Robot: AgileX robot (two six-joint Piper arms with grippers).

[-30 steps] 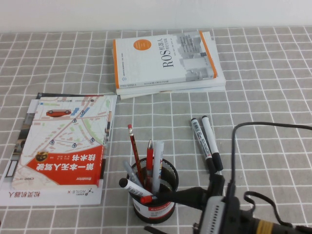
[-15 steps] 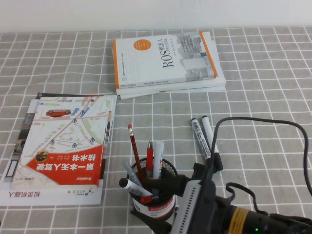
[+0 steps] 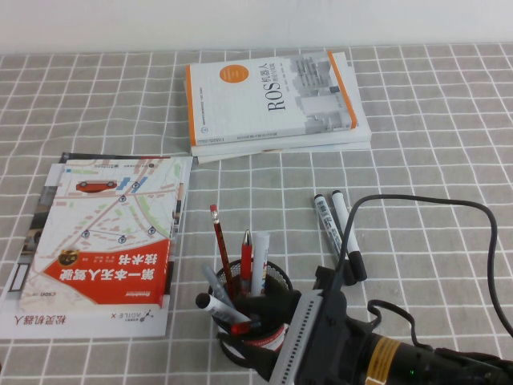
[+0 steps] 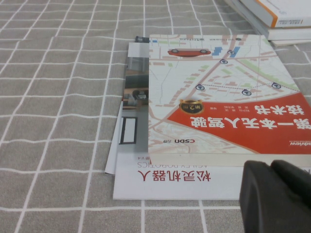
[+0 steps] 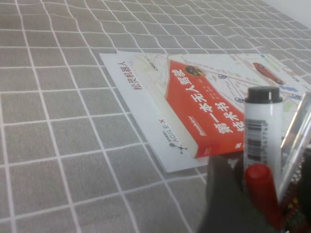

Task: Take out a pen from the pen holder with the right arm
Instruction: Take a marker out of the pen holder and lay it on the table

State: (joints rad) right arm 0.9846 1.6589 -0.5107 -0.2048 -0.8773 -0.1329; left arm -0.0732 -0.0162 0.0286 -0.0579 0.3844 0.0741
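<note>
The right tool [image 3: 255, 325] was low at the near edge of the counter [image 3: 449, 120], pressed in against the black mesh pen holder [image 3: 276, 274] from the robot's side. Whether it was open or closed, and whether it had hold of anything, I could not tell, as its own body and the crowded holder hid the grip. The right wrist view showed a white marker [image 5: 262, 126] with a black cap and a red-capped pen [image 5: 262, 187] right in front of it.

The holder was packed. A red pencil [image 3: 221, 249], a red pen [image 3: 246, 253] and a grey pen [image 3: 259, 261] stood up from it, and the white marker leaned out low toward the left edge. All were crowded close together.

Two more black-and-white markers [image 3: 341, 233] lay side by side on the checked cloth just right of the holder. The arm's black cable [image 3: 433, 204] looped over the counter near them.

A red map-covered book [image 3: 112, 233] lay on a thin stack near the left edge. A white and orange book stack [image 3: 272, 100] sat at the far edge, well apart from the holder.

The left tool [image 4: 277, 196] showed only in its own wrist view, just beside the near corner of the red book. Its state could not be told.
</note>
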